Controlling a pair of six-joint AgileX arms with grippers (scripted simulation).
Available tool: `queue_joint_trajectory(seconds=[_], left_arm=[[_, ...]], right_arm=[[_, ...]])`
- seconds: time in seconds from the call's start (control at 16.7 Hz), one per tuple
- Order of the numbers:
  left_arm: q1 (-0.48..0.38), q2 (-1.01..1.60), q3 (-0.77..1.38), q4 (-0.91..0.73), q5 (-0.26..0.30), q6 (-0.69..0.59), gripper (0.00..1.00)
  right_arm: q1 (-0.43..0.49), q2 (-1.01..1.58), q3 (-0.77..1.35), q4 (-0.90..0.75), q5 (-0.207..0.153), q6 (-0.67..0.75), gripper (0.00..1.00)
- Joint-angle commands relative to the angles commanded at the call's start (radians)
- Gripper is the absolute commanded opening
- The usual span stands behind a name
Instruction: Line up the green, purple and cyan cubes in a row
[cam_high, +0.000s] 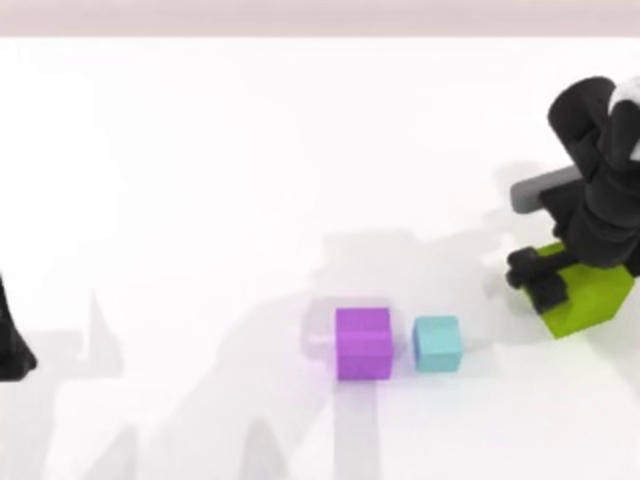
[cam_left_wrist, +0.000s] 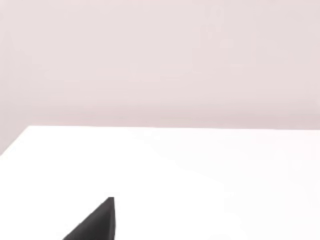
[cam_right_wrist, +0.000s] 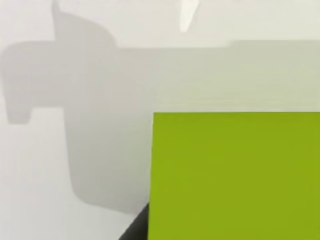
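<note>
The lime-green cube (cam_high: 592, 297) lies near the table's right edge, turned at an angle. My right gripper (cam_high: 540, 280) is down on its left part. In the right wrist view the green cube (cam_right_wrist: 235, 175) fills the lower right of the frame, and one dark finger (cam_right_wrist: 137, 231) presses against its side. The gripper is shut on this cube. The purple cube (cam_high: 362, 342) and the smaller cyan cube (cam_high: 437, 342) sit side by side near the table's front middle, a small gap between them. My left arm (cam_high: 12, 350) is parked at the left edge.
The table's far edge (cam_left_wrist: 165, 127) shows in the left wrist view, with bare white surface before it. Arm shadows fall across the front of the table.
</note>
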Motion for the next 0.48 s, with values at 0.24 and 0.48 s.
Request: queue_joint_trajectory(seconds=[0.24,0.48], left_arm=[[0.000,0.000,0.000,0.000,0.000,0.000,1.00],[0.000,0.000,0.000,0.000,0.000,0.000,1.00]], right_arm=[[-0.002,-0.009,0.005,-0.007,-0.001,0.002,0.00],[-0.002,-0.044,0.070,-0.112,-0.001,0.004,0.00]])
